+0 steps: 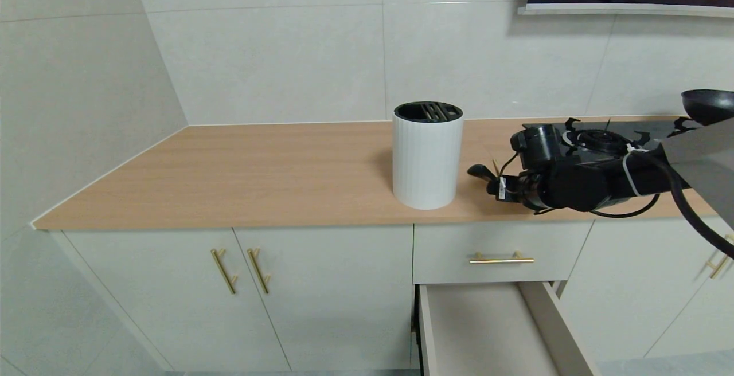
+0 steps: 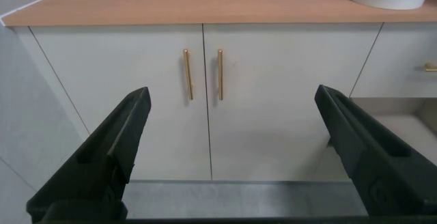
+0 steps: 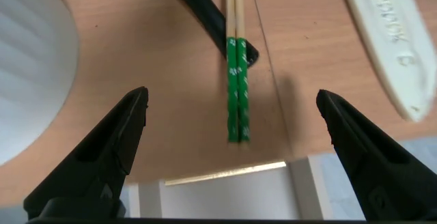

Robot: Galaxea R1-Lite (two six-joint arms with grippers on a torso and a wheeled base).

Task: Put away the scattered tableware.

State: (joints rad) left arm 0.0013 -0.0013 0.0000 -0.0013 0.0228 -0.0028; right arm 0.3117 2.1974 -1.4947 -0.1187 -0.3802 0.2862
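Note:
A pair of wooden chopsticks (image 3: 237, 80) with green ends lies on the wooden counter (image 1: 258, 169), resting across a black spoon (image 3: 203, 14). A flat white utensil (image 3: 386, 43) lies beside them. The spoon's black bowl (image 1: 477, 172) shows just right of the white ribbed utensil holder (image 1: 427, 161). My right gripper (image 3: 232, 159) hovers open over the chopsticks' green ends, near the counter's front edge, and holds nothing. My left gripper (image 2: 232, 156) is open and empty, low in front of the cabinet doors (image 2: 205, 80).
A lower drawer (image 1: 487, 330) stands pulled out below the counter, under a shut drawer with a gold handle (image 1: 502, 259). A black gas stove (image 1: 608, 138) and a dark pan (image 1: 708, 105) sit at the counter's right end. Tiled walls close the back and left.

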